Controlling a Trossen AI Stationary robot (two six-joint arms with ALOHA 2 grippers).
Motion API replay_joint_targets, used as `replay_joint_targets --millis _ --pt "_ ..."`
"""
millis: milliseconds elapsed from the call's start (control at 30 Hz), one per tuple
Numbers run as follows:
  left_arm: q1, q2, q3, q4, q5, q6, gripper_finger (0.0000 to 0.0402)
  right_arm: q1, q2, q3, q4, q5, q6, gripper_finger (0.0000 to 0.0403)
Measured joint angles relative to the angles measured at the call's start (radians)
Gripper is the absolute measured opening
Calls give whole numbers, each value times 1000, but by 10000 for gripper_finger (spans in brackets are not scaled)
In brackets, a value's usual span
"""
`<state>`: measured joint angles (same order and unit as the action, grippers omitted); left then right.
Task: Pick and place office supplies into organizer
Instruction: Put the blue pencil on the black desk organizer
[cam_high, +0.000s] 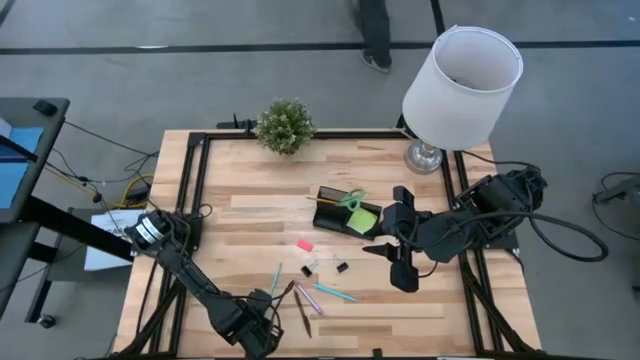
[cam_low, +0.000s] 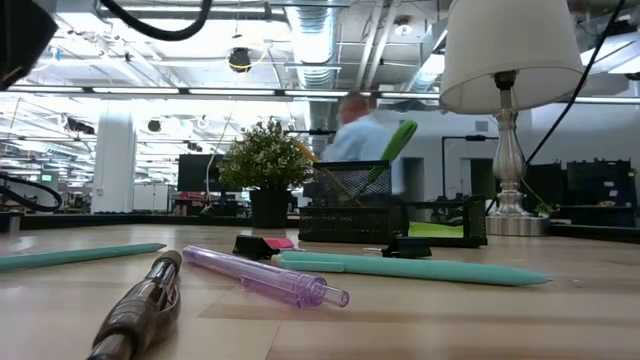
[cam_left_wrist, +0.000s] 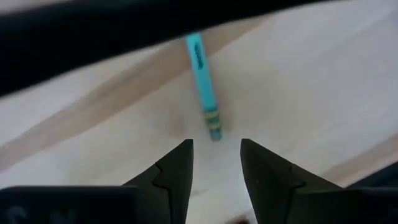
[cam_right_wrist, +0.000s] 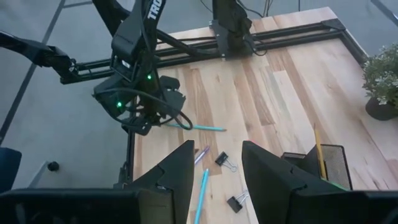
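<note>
The black organizer (cam_high: 335, 208) stands mid-table and holds the green-handled scissors (cam_high: 352, 198), a lime sticky-note pad (cam_high: 362, 220) and a yellow pencil (cam_right_wrist: 319, 148). On the wood nearer the front lie a pink eraser (cam_high: 305, 244), black binder clips (cam_high: 342, 266), a purple pen (cam_low: 265, 278), a brown pen (cam_low: 140, 305) and two teal pens (cam_high: 335, 292). My left gripper (cam_left_wrist: 216, 163) points down at the near edge, open, its fingers just short of one end of the other teal pen (cam_left_wrist: 204, 87) and touching nothing. My right gripper (cam_right_wrist: 214, 177) hovers open, high beside the organizer.
A white-shaded lamp (cam_high: 462, 75) stands at the far right corner and a small potted plant (cam_high: 285, 126) at the far edge. Black frame rails (cam_high: 195, 190) run along the table's sides. A person (cam_low: 360, 125) moves in the room behind.
</note>
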<state>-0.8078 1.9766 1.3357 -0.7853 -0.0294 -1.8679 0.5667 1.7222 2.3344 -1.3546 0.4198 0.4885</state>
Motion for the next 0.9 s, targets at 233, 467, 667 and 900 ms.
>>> replay_joint_targets --millis 233,467,667,900 --pt "0 21 2 -3 -1 -3 125 -6 0 0 4 0 0 127" --pt "4 21 2 -7 -20 -8 125 -16 0 0 4 0 0 127" --pt "5 21 2 -8 -23 -13 125 -28 0 0 5 0 0 127" --pt "16 21 2 -14 -28 -2 86 -35 0 0 5 0 0 127"
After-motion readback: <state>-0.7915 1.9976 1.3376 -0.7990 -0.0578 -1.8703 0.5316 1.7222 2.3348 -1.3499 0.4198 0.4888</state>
